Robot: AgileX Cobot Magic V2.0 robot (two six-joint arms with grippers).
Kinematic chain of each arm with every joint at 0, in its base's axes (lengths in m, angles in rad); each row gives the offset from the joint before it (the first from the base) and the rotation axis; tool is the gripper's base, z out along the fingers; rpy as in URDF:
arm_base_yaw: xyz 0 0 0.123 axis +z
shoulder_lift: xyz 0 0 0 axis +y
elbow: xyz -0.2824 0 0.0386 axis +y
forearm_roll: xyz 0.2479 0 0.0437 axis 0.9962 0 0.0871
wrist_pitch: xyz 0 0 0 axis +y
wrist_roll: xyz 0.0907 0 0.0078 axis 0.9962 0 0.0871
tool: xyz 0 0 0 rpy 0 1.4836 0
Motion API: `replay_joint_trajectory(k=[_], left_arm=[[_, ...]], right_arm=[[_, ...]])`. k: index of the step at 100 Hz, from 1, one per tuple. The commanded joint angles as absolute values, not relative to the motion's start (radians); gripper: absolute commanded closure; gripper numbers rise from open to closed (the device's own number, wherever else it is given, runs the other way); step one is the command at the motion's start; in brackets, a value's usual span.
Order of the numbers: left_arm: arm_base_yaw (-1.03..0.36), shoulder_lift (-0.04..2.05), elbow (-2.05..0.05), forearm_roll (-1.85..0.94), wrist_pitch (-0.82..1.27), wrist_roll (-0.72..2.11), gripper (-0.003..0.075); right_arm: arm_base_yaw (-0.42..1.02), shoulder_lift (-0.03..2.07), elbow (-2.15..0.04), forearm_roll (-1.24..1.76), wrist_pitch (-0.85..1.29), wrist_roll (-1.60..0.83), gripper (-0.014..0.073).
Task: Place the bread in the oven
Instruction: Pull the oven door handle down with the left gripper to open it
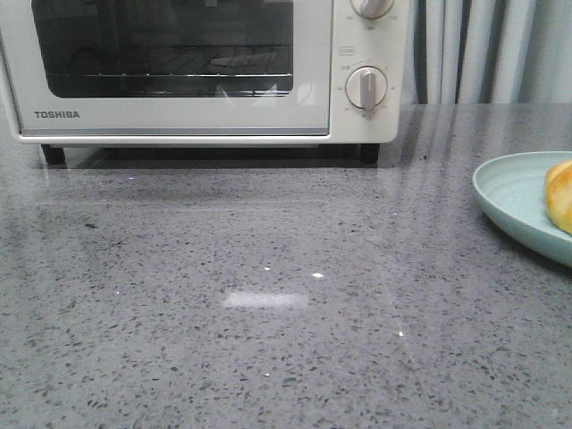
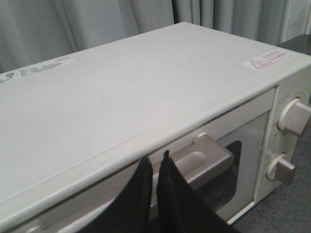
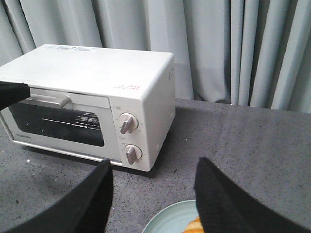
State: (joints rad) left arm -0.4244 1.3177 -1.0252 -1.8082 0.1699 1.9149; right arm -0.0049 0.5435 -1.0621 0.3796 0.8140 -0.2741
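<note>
The oven (image 1: pixel 201 71) stands at the back of the grey counter (image 1: pixel 268 295), door shut, wire rack visible through the glass. Well off to the oven's right, the bread (image 1: pixel 560 195) lies on a pale green plate (image 1: pixel 509 192), only its golden end showing at the frame edge. Right gripper (image 3: pixel 153 194) hangs above that plate, fingers spread wide, holding nothing; the bread (image 3: pixel 193 226) peeks out just beneath, between the two fingers. Left gripper (image 2: pixel 154 177) is up at the oven's front top edge, fingers pressed nearly together, tips just beside the door handle (image 2: pixel 201 158); contact with the handle can't be judged.
</note>
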Motion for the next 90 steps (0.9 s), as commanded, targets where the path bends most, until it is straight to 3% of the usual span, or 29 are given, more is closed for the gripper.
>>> replay_joint_trajectory(k=[1, 90], left_arm=[[-0.434, 1.291, -1.077, -1.862, 0.17, 1.916, 0.074], [-0.437, 1.381, -1.028, -1.862, 0.158, 1.88, 0.074]], right_arm=[[-0.003, 0.559, -1.094, 0.394, 0.752, -0.288, 0.0253], [-0.003, 0.559, -1.094, 0.394, 0.761, -0.288, 0.0253]])
